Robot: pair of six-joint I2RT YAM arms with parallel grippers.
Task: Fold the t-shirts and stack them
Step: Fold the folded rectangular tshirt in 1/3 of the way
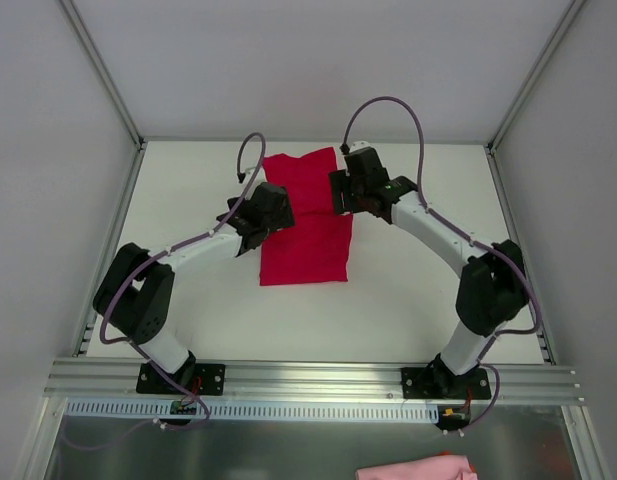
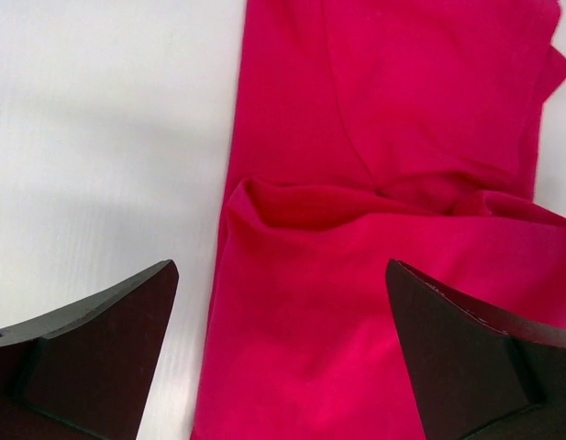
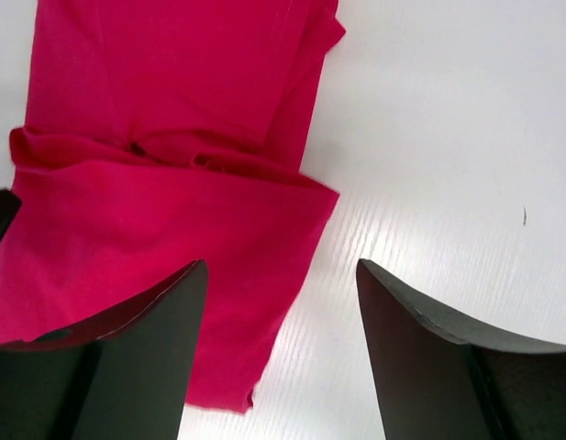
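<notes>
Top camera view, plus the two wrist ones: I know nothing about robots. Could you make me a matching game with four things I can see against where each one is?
Things
1. red t-shirt
2. left gripper
3. right gripper
4. pink cloth

Places
A. open, astride the shirt's edge on the robot's right side
B. at the bottom edge of the top view, against the grey metal surface
C. lying on the white table, between both grippers
D. open, astride the shirt's edge on the robot's left side

Pairs: 1-C, 2-D, 3-A, 4-B
</notes>
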